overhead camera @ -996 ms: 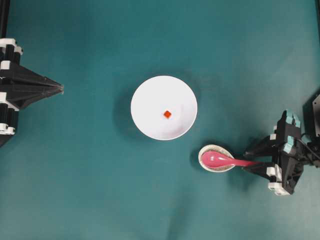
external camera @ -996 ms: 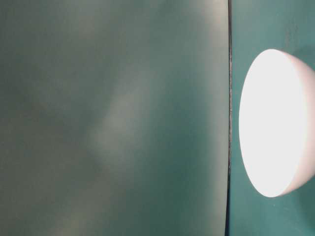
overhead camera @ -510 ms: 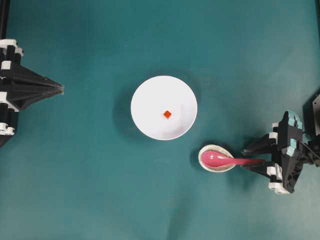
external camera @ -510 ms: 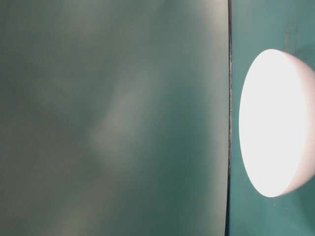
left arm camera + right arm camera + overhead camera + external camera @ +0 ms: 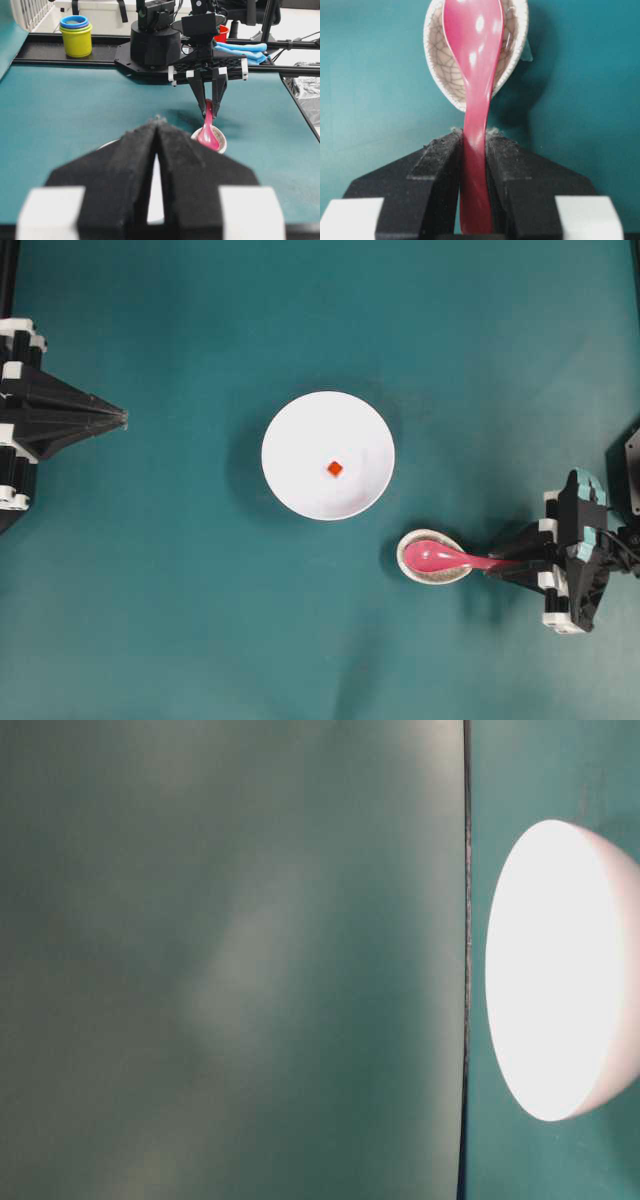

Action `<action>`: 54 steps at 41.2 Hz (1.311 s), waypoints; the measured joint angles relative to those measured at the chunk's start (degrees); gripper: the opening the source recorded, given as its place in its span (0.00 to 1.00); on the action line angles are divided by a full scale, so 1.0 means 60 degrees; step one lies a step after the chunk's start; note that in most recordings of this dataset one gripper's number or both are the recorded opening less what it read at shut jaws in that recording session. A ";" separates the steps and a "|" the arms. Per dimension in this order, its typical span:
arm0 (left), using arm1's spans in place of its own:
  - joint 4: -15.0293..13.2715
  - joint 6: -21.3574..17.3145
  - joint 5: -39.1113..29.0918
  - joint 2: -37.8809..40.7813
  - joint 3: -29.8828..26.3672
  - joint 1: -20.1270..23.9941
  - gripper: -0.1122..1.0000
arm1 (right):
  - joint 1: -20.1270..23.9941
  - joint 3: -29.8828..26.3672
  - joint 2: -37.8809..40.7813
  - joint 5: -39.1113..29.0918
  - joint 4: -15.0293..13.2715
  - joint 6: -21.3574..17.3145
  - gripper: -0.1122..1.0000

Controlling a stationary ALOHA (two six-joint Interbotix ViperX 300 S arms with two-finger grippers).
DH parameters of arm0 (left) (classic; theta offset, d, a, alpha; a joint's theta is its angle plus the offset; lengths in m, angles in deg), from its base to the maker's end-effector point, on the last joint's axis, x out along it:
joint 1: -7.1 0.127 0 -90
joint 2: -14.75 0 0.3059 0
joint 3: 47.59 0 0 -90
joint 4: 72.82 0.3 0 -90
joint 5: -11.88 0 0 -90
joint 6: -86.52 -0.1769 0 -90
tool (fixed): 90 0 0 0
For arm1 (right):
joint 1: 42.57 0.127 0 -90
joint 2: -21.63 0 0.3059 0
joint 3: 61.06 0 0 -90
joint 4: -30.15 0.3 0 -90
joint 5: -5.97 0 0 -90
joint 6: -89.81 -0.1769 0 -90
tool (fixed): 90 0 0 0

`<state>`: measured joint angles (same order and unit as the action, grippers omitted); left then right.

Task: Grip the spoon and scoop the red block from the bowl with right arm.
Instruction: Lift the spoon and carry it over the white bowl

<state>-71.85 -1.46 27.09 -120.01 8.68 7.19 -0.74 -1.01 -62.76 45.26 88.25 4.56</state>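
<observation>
1. My right gripper [image 5: 474, 145] has its two black fingers [image 5: 440, 170] pressed in against the handle of the spoon [image 5: 474, 60]; from my right wrist view the pink handle fills the narrow slot between them, touching both sides.
2. In the overhead view that same gripper [image 5: 500, 562] sits at the lower right of the frame, pointing left, with the spoon [image 5: 450, 560] running from its tips toward the middle.
3. The spoon's oval scoop lies in the speckled oval rest [image 5: 437, 60], which stands on the teal table [image 5: 200, 620] just below and to the right of the bowl.
4. The bowl [image 5: 328, 455] is at the centre of the overhead frame, well apart from my gripper, and the red block [image 5: 334, 468] lies inside it, slightly right of and below its middle.
5. The table-level view gives only a washed-out white curve of the bowl [image 5: 560, 970] at its right edge; I cannot make out the block there.
6. My left gripper [image 5: 122, 418] is at the left edge of the overhead frame, its fingers drawn together to a point with nothing between them; its own wrist view shows them [image 5: 156, 150] meeting at the tips.
7. Beyond the table's far edge in that view, a yellow cup stack [image 5: 76, 36] stands at the upper left.
</observation>
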 measured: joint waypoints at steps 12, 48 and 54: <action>0.0000 -0.0015 0.0000 0.0000 0.0000 0.0000 0.10 | -0.0015 0.0015 -0.1069 0.0000 0.0015 0.0088 0.29; 0.0000 -0.0015 -0.0161 0.0000 0.0000 0.0015 0.10 | -0.6592 -0.3413 -0.3911 -0.7222 -0.0088 0.2197 0.29; 0.0000 -0.0044 -0.0220 0.0000 0.0000 0.0000 0.10 | -0.7559 -0.4482 -0.3516 -0.9185 -0.0396 0.2183 0.29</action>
<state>-71.85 -1.73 25.77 -120.01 8.68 7.19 -46.09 -27.90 -83.86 -9.85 85.87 17.65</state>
